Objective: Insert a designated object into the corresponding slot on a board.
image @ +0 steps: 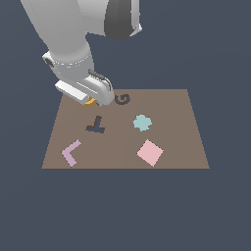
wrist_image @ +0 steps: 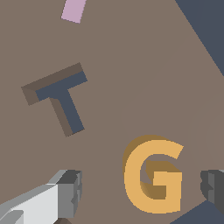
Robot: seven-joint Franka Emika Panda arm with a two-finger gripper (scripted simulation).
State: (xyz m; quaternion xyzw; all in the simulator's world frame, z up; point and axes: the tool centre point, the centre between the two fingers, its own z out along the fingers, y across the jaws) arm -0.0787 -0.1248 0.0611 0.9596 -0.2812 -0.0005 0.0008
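- From outside, my claw (image: 93, 101) hides nearly all of the G block (image: 89, 102); only an orange sliver shows under it, with the G slot (image: 122, 99) just beside on the board (image: 171, 147).
- My wrist view shows the whole G block (wrist_image: 153, 175) lying between my spread fingers (wrist_image: 70, 192), touching neither.
- The T cutout (wrist_image: 59, 98) lies farther off.

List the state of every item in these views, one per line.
hand: open, fingers either side of the G block, not closed on it.
G block: lying flat on the board, outside its slot.
G slot: empty.
T cutout: empty.
lilac L piece: flat on the board.
pink square: flat on the board.
teal piece: flat on the board.
board: lying flat.
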